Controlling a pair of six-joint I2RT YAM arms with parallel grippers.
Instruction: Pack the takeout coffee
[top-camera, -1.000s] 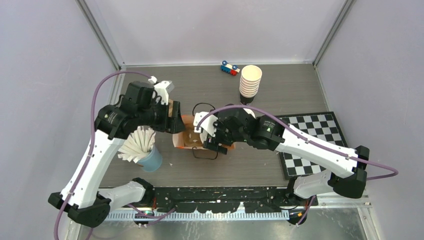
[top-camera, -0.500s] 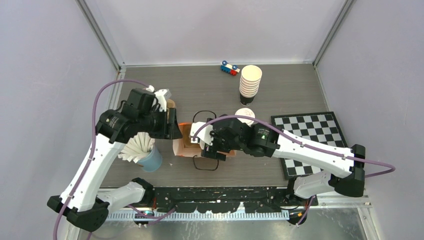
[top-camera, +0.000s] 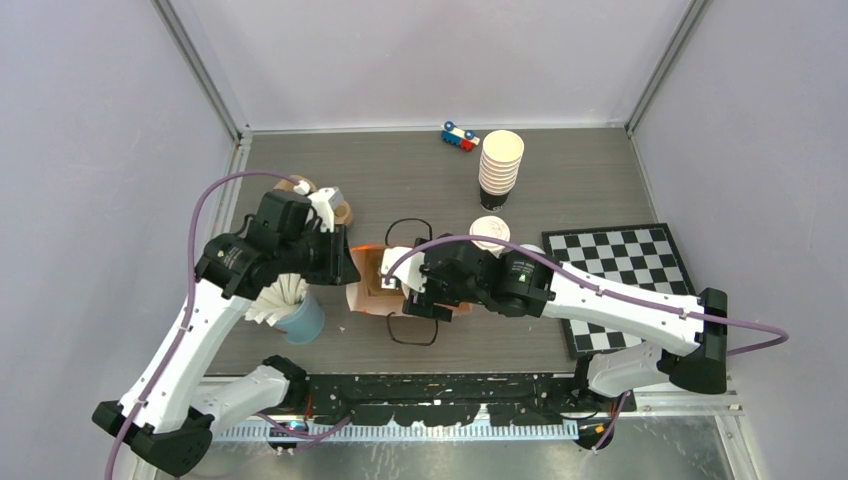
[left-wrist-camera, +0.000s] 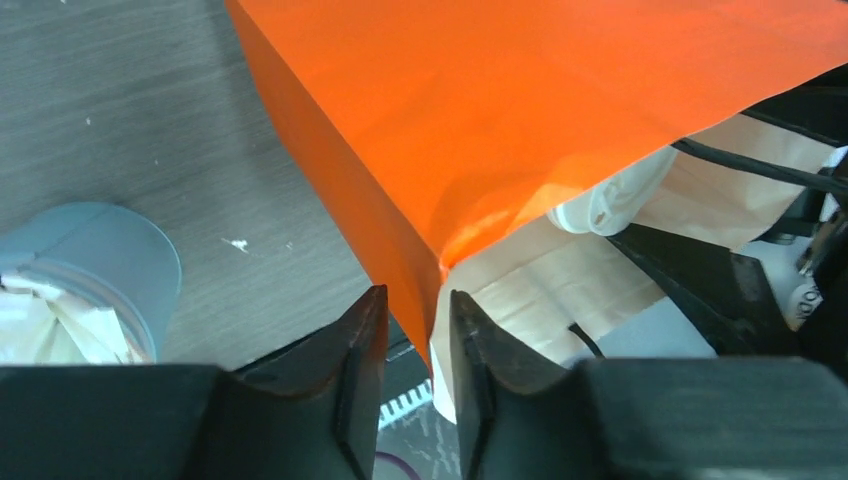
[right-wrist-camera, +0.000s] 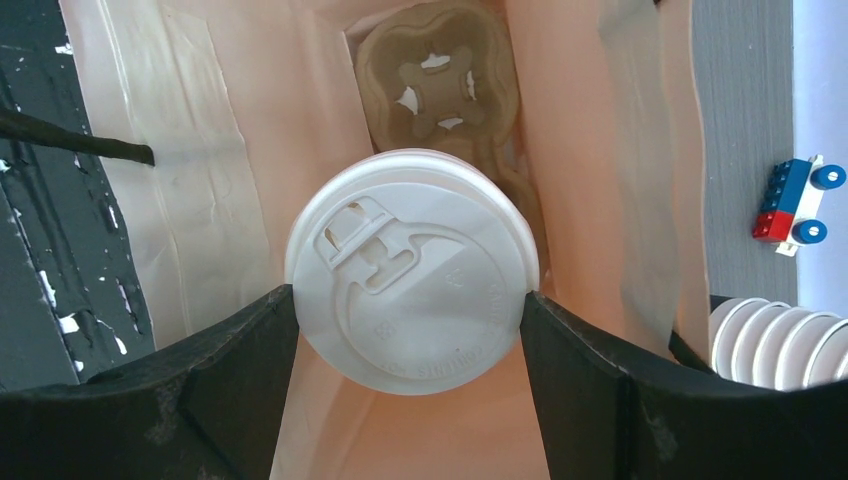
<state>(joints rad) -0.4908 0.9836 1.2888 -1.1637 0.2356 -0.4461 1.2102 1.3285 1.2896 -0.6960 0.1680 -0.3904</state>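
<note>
I am clamping the left gripper on the wall of the orange paper bag to prop its mouth wide, while gripping a lidded coffee cup by its sides in the right gripper, upright inside the bag, above the pulp cup carrier meant to seat it.

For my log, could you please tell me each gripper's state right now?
The left gripper is closing on an edge of the orange bag.
The right gripper is closed on a lidded coffee cup.
</note>
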